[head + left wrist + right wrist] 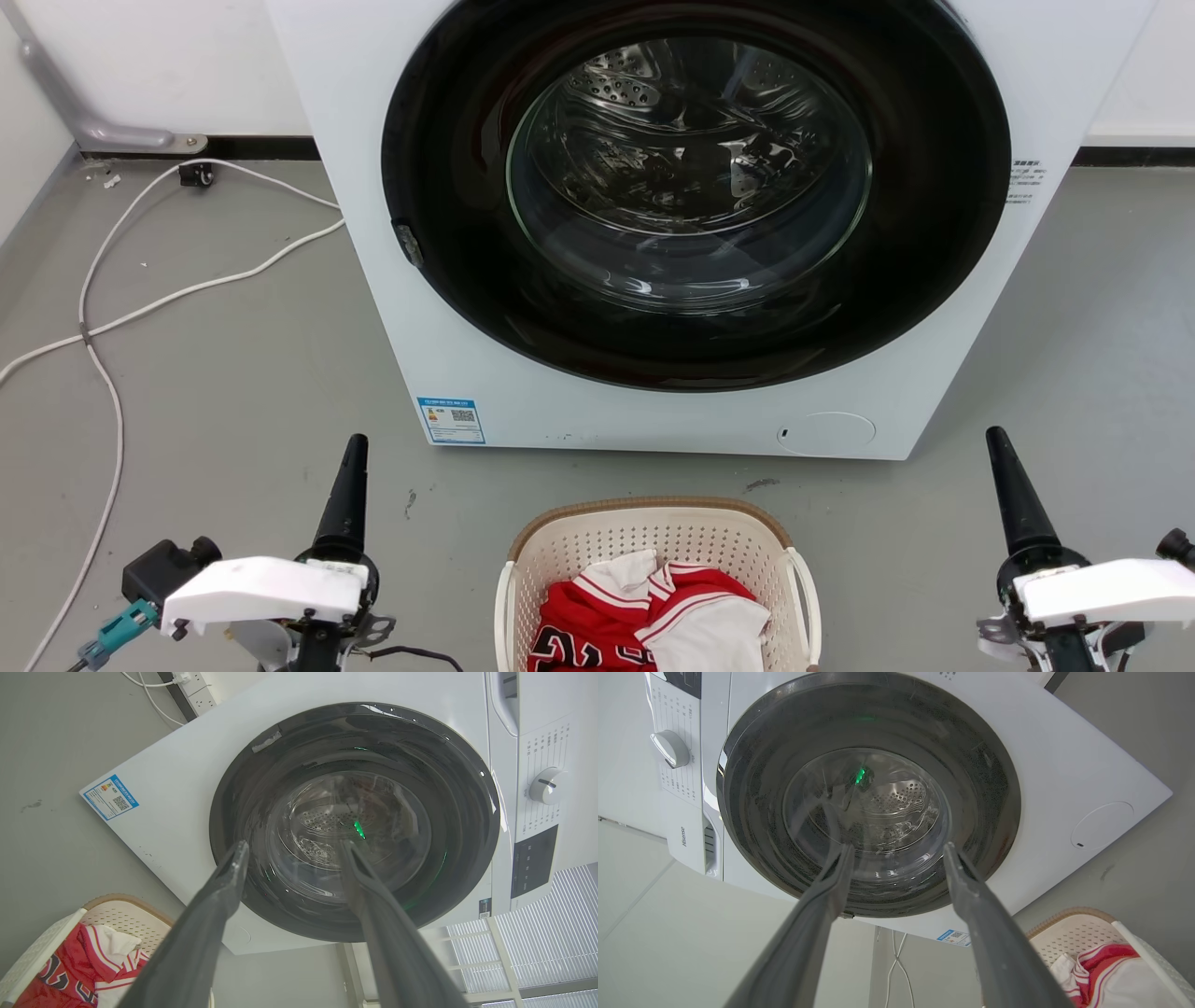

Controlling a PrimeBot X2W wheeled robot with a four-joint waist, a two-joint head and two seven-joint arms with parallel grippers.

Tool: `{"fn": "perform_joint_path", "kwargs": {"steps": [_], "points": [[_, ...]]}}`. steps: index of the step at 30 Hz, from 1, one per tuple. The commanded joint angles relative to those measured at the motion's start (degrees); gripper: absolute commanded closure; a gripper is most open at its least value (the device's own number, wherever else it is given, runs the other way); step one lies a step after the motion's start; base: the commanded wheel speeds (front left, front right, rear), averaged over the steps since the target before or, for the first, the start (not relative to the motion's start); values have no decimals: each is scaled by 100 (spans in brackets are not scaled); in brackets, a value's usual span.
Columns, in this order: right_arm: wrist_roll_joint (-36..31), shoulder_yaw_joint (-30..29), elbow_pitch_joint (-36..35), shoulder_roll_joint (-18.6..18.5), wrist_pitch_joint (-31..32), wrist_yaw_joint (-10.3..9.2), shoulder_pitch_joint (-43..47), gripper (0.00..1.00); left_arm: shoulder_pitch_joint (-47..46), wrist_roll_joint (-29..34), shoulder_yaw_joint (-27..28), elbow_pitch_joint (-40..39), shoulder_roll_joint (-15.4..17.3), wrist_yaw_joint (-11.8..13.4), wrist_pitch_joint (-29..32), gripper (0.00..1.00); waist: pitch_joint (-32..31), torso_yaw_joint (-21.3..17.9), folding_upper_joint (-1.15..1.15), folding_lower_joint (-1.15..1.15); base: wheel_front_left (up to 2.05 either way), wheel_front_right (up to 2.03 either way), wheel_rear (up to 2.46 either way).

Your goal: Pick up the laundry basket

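1. Grey floor (233,392), washer (448,355) with its door shut at the back. White cable (119,420) lies off to the left, away from the work.
2. Laundry basket (653,541) stands on the floor just in front of the washer, between the two arms. Its near edge is cut off in the head view. Red-and-white jersey (597,625) inside.
3. Left hand (294,845) and right hand (899,847): fingers apart, both empty, aimed at the washer door, well apart from the basket.
4. Step in hand, my read: approach, no grasp yet.
5. Suggest one hand per white side handle (808,597), coming down and inward from each side.
6. Close both at the same time and lift level. An uneven lift would probably tilt it and tip the jersey out.
7. Perforated wall looks thin and flexy, so clamp handle or rim, not wall.
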Motion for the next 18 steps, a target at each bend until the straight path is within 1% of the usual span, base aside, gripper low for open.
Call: {"fn": "perform_joint_path", "kwargs": {"steps": [1, 8, 18], "points": [[-327, 32, -151, -18, -61, 1, -13, 0, -39, 285, -58, -143, 19, 55, -67, 0, 2, 0, 0, 0, 0, 0, 0], [-1255, 95, -276, -19, -222, 1, 70, 0, -10, 1096, -261, -214, 20, 217, -225, 0, 9, 2, 0, 0, 0, 0, 0], [-2334, 162, -452, -19, -429, 1, 171, 0, 27, 2060, -465, -300, 22, 386, -432, 0, 18, 10, 0, 0, 0, 0, 0]]}}
